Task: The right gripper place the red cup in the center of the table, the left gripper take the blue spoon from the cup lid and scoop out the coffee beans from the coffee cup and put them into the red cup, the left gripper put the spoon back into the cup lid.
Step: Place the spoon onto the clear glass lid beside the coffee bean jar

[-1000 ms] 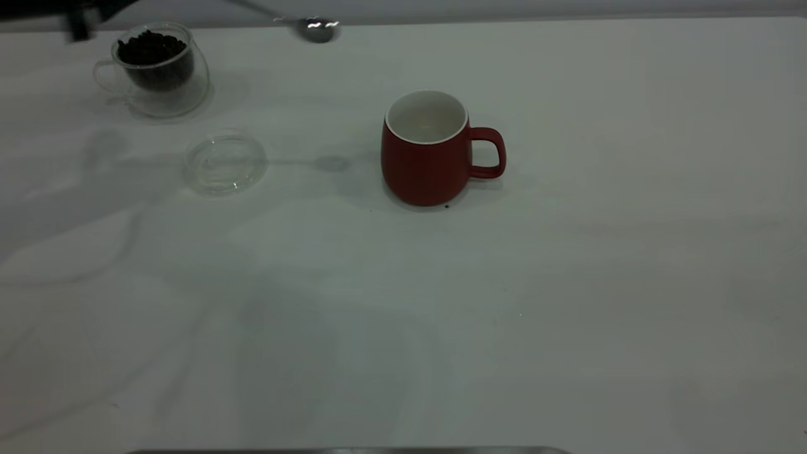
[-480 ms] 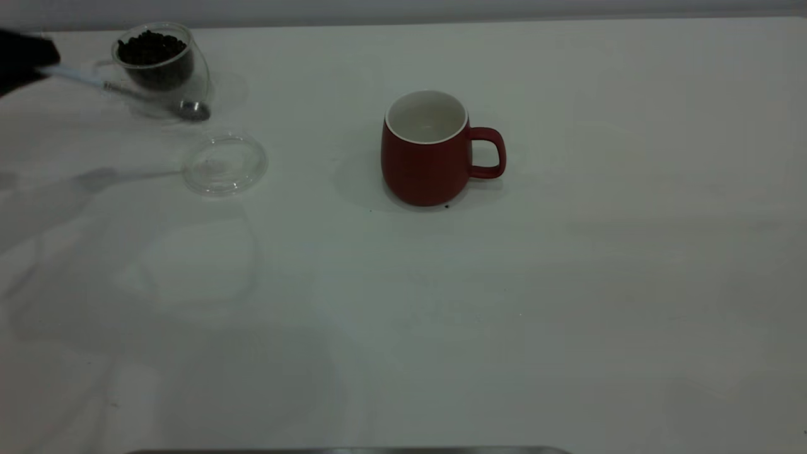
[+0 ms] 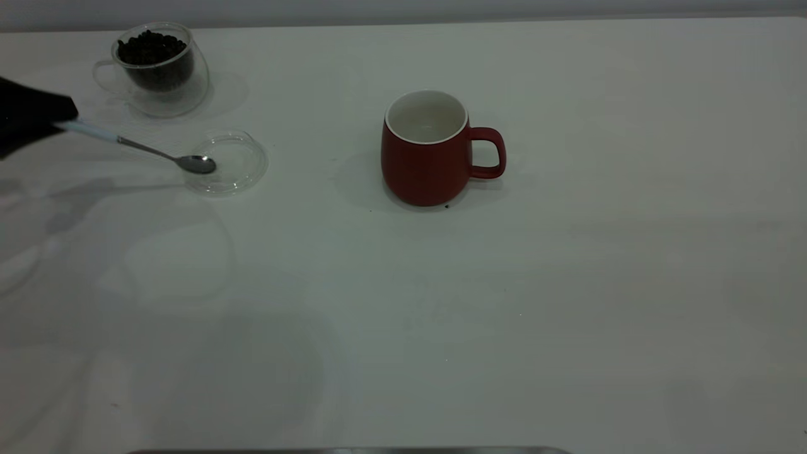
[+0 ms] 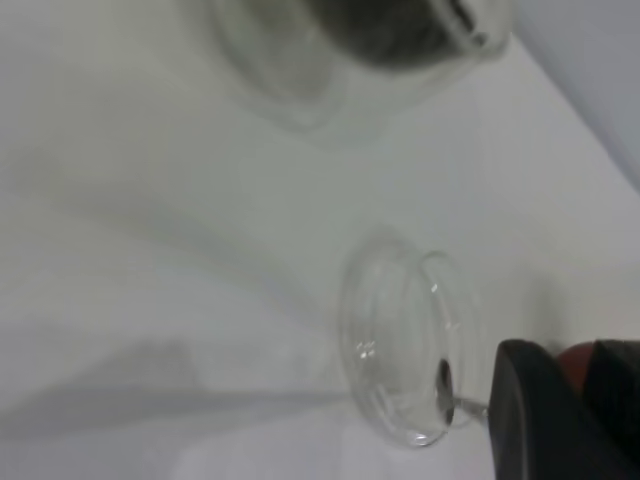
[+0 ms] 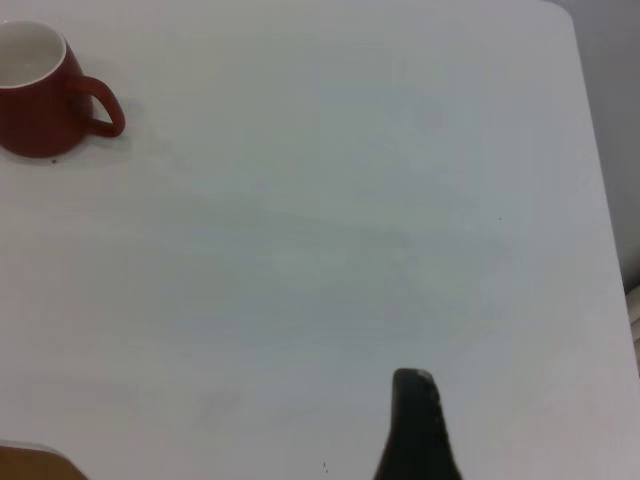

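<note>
1. Because the spoon has to end up back in its dish, the left gripper [image 3: 28, 123] sits at the far left edge of the surface [image 3: 567, 315], jaws clamped on the pale handle of the blue spoon [image 3: 142, 149], which slopes down so its metal bowl hangs over the near-left rim of the cup lid [image 3: 227, 162]; whether the bowl touches the lid I cannot tell.
2. Behind the lid stands the coffee cup [image 3: 161, 69], apart from it and close to the back edge, with the coffee beans [image 3: 151, 47] heaped inside, within easy reach of that arm.
3. Mid-surface, well apart from the lid, the red cup [image 3: 429, 151] stands upright with its handle toward the right arm, as if set down from that side. I can make out no beans in its white inside from here.
4. Off to the right, the right gripper [image 5: 415, 425] shows only as one dark finger in its own wrist view, far from the mug; I cannot tell how its jaws stand.
5. No brand, label or writing is readable on anything.
</note>
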Available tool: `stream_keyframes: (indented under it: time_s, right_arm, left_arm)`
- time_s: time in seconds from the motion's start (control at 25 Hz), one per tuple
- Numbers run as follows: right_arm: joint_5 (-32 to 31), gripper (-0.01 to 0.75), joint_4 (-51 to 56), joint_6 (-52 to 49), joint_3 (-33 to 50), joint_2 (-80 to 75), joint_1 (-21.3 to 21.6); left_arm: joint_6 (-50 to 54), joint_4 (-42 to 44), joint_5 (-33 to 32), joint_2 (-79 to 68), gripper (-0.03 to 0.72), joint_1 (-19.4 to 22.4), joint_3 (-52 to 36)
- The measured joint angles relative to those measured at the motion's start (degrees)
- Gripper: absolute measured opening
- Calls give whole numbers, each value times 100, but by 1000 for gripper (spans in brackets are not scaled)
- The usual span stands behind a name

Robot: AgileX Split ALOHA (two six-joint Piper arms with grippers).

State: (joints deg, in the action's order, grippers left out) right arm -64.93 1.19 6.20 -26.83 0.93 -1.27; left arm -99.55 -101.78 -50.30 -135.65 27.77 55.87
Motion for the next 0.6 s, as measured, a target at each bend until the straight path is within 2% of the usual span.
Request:
stream_keyframes:
  time_s: [0.6]
  right_arm:
    - [0, 588, 0, 0, 0, 0, 0]
  left_arm:
    - [-211, -32, -308, -256, 124, -23, 0]
